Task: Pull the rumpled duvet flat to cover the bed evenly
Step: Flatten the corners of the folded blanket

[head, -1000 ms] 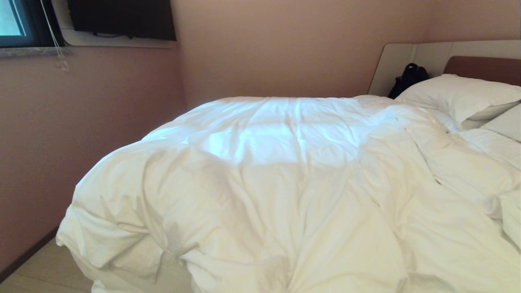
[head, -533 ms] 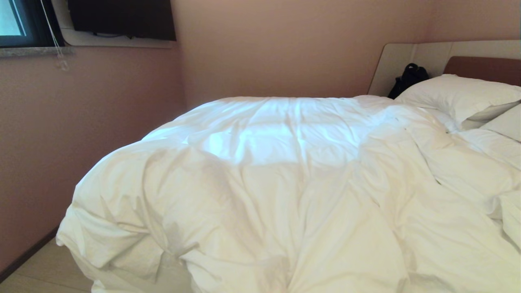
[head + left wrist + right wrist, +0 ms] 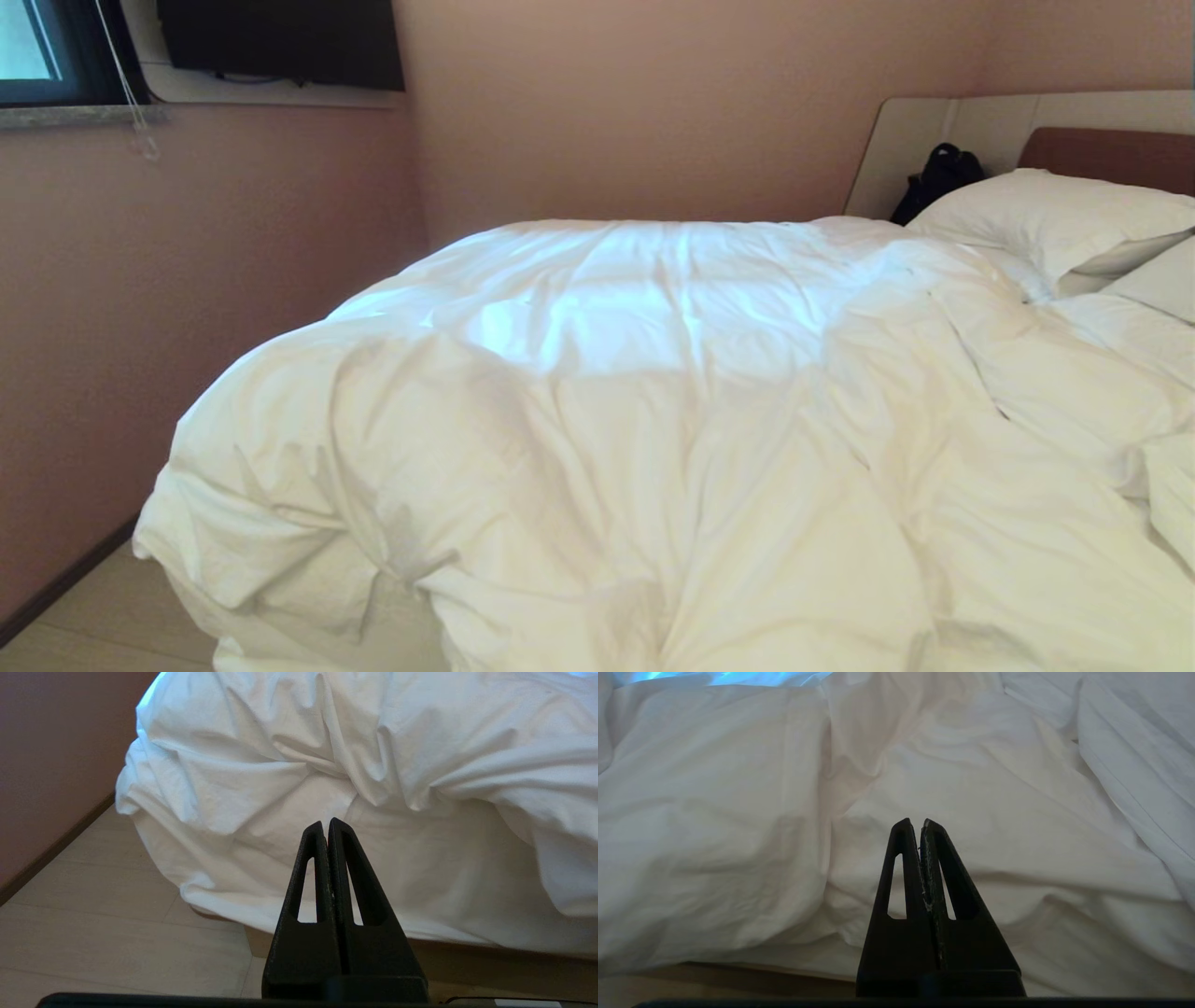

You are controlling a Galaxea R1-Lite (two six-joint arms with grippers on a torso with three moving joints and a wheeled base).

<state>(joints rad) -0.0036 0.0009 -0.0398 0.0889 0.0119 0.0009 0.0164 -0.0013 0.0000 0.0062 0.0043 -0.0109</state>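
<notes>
At the far left a pinkish wall carries one window with a hanging blind cord, and one dark wall-mounted screen sits just beside it. Below the wall a strip of pale wood floor runs along a dark skirting board, giving a narrow open lane between wall and bed.

One duvet lies over the one bed. It is rumpled, heaped in thick folds at the near left corner, where its edge bulges out past the mattress and hangs down toward the floor. In the left wrist view that overhanging edge stops short of the floor, and a bit of the beige base shows beneath it. The far half of the duvet lies smoother, lit by window light.

The left gripper hangs before that corner, fingers pressed together and empty, apart from the cloth. The right gripper points at the duvet's near side farther right, likewise closed on nothing.

Toward the right the duvet is folded back in a ridge. Two white pillows show: one full, a second partly cut off by the frame. One black bag leans against the headboard, behind the first pillow.
</notes>
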